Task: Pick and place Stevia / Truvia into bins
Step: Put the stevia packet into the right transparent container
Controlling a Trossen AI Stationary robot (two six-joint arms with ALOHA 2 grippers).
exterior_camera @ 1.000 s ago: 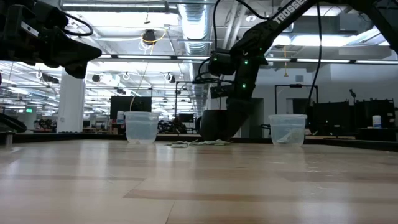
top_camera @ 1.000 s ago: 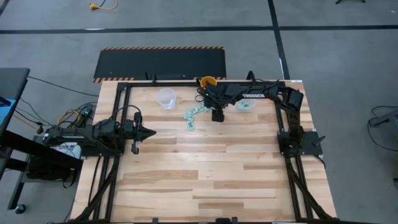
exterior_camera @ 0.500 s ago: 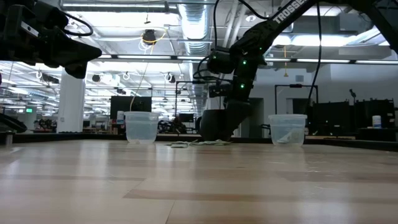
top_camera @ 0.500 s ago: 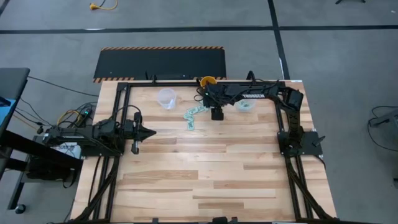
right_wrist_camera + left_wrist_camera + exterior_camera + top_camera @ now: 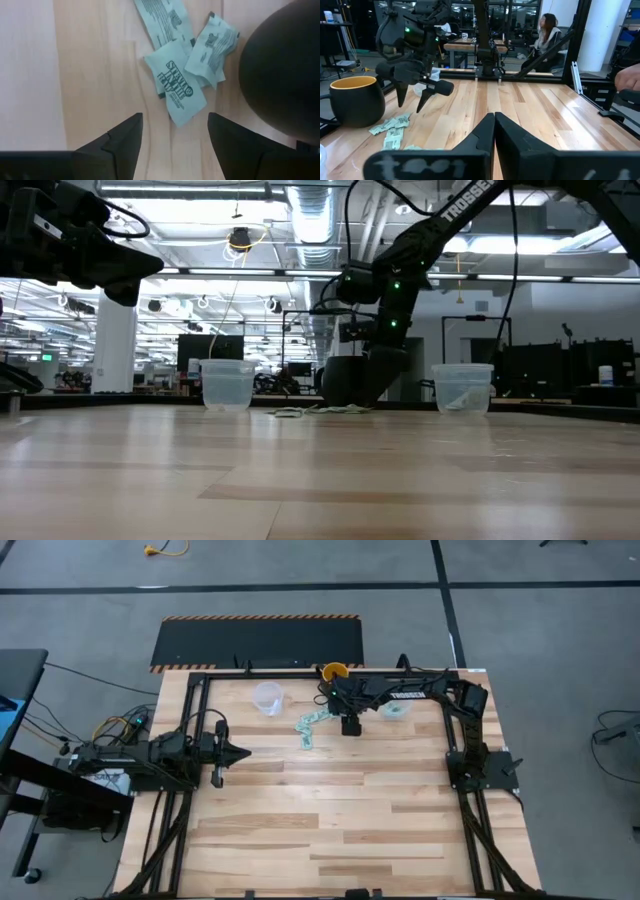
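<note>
Right wrist view: looking straight down past the right gripper (image 5: 172,131), fingers spread wide with nothing between them. Just ahead of the gap, a small heap of Stevia sachets (image 5: 176,86) flat on the wooden table (image 5: 90,75), a few overlapping, printed sides up. Off to one side of the fingertips, the dark round bulk of the yellow cup (image 5: 280,70), close to the sachets.

High view: right gripper (image 5: 348,724) reached across the far part of the table (image 5: 340,820), poised over the near end of the sachet trail (image 5: 311,725), which runs away from the fingertips toward the left arm's side. One clear bin (image 5: 266,697) beyond that trail, well apart from the claw; the other clear bin (image 5: 395,710) on the claw's opposite side, probably with something pale inside, though too small to be sure. Yellow cup (image 5: 334,671) just behind the claw.

Left gripper (image 5: 236,752) parked well apart from all of it, fingers pressed together, as seen in the left wrist view (image 5: 494,120).
</note>
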